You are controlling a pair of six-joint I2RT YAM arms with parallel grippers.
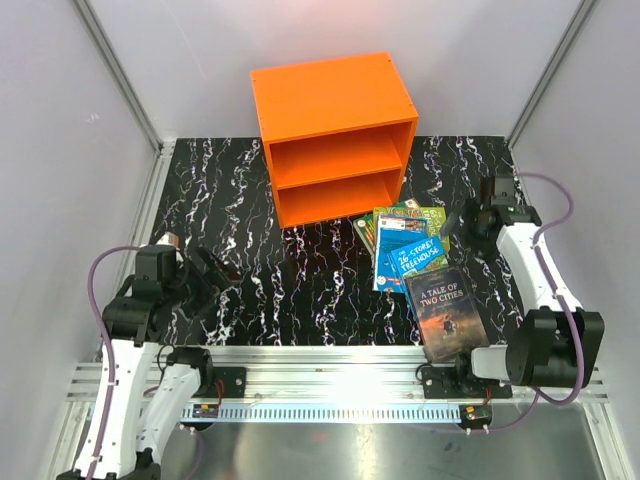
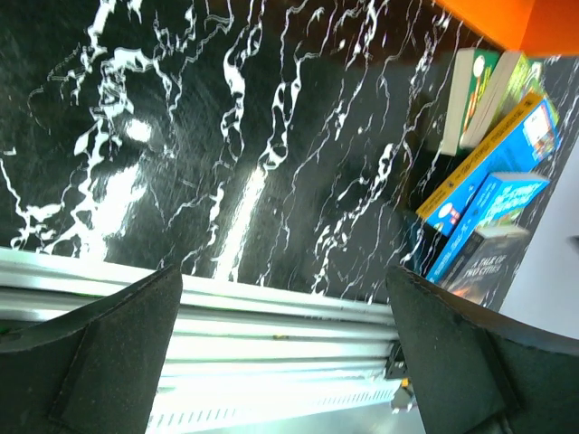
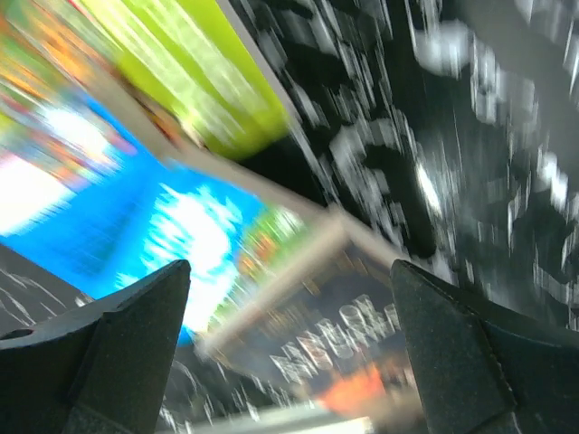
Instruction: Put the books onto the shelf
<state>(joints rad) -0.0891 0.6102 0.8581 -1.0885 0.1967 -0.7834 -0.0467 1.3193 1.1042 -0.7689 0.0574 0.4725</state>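
None of the books (image 1: 418, 262) is on the shelf (image 1: 335, 100) yet. They lie in a loose overlapping heap on the tabletop (image 1: 300, 285), near the shelf's right front corner. My right gripper (image 1: 466, 226) hangs just beside the heap, jaws wide, holding nothing. My left gripper (image 1: 215, 275) sits well apart, equally wide and empty. I judge this the first pick: bring the right gripper onto one book's free edge, then close.

Top view: from high behind the near edge, down over the whole desk (image 1: 220, 200). Left wrist: low across the desk, books (image 2: 493, 176) at frame right. Right wrist: close over those books (image 3: 136, 208), blurred.
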